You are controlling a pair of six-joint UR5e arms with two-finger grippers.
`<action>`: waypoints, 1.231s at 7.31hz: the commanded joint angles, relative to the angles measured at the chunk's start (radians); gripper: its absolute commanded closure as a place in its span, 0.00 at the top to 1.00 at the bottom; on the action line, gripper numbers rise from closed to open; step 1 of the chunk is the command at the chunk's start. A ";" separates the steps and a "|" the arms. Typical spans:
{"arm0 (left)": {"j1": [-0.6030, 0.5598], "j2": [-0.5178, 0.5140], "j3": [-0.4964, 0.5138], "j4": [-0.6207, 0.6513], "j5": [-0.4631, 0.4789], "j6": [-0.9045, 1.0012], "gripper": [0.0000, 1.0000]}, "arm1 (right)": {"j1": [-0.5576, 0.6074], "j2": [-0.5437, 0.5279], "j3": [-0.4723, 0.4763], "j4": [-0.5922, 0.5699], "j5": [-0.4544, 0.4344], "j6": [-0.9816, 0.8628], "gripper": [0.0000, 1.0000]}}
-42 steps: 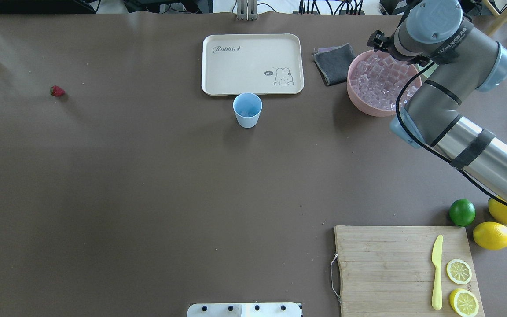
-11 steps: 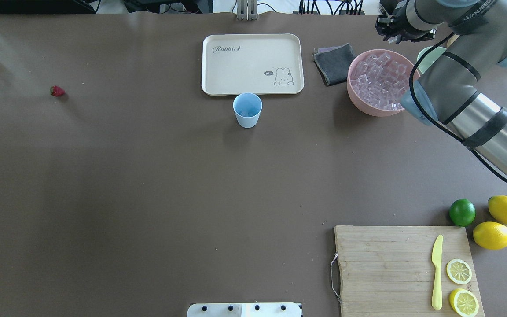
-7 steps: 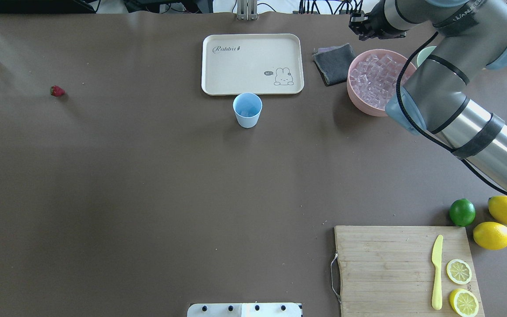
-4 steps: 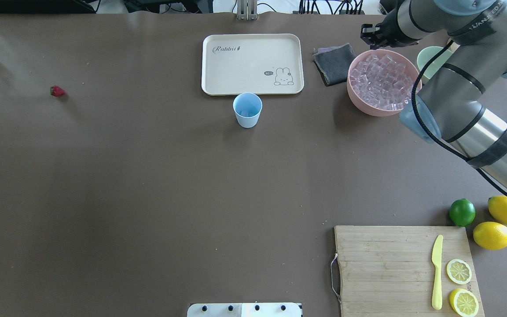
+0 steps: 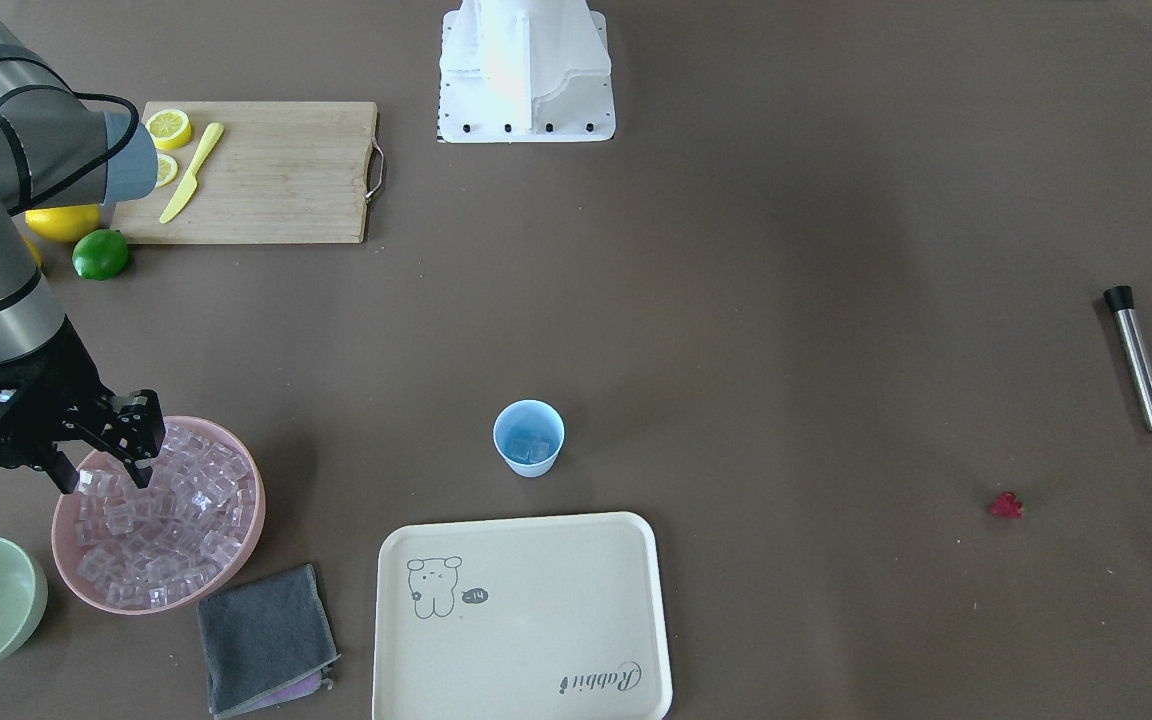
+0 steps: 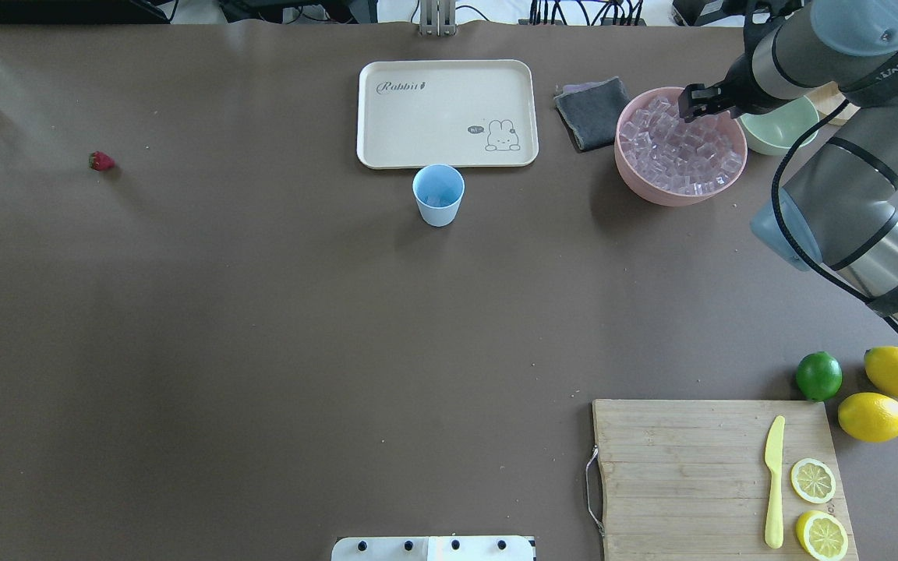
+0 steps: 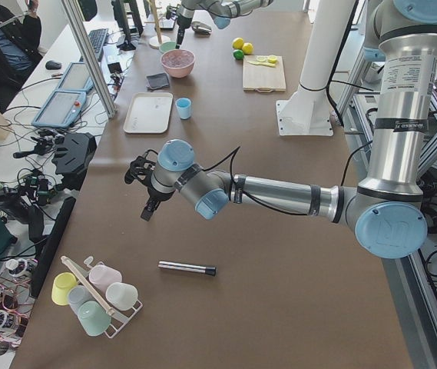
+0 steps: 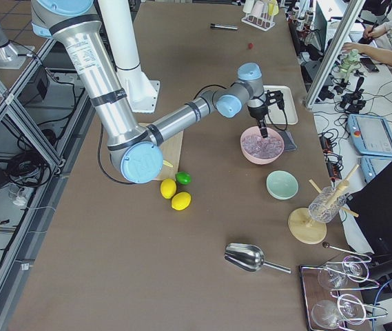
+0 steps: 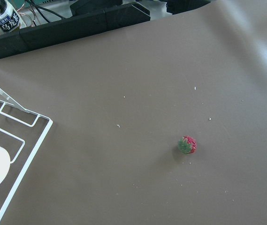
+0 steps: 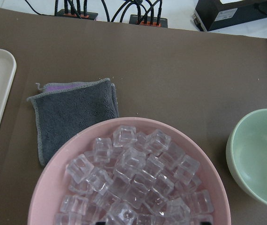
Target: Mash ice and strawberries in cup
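Over the pink bowl (image 6: 675, 201) at the desk's far right corner, the right end effector (image 5: 101, 478) hangs with its fingers spread and their tips well above the ice (image 10: 133, 173), gripping nothing that I can make out. The cup (image 6: 438, 204) stands upright just in front of the cream tray (image 6: 387, 148), well apart from the bowl, and a few cubes (image 5: 529, 448) lie in its bottom. So the ice step looks partly done, with another cube apparently being fetched. The strawberry (image 9: 187, 145) lies on the bare desk far off on the robot's left, not yet in the cup. The left end effector (image 7: 147, 206) hovers above that side; whether it is spread or clenched I cannot tell. A metal rod (image 5: 1136, 360), probably the masher, lies untouched nearby, so the mashing itself is all left to do.
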 commanded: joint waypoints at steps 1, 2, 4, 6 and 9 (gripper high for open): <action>0.002 -0.007 0.003 0.001 0.000 0.002 0.98 | -0.015 0.008 -0.057 -0.001 -0.005 -0.067 0.99; 0.002 -0.004 0.000 -0.001 0.000 0.002 0.98 | -0.018 0.050 -0.102 0.003 -0.007 -0.081 0.99; 0.002 0.005 -0.009 -0.008 0.000 0.000 0.98 | -0.020 0.098 -0.171 0.005 -0.019 -0.040 0.98; 0.002 0.011 -0.004 -0.030 0.000 -0.001 0.98 | -0.041 0.104 -0.171 0.003 -0.051 -0.039 0.98; 0.000 0.053 -0.009 -0.074 0.000 -0.001 0.98 | -0.061 0.137 -0.216 0.006 -0.053 -0.033 0.94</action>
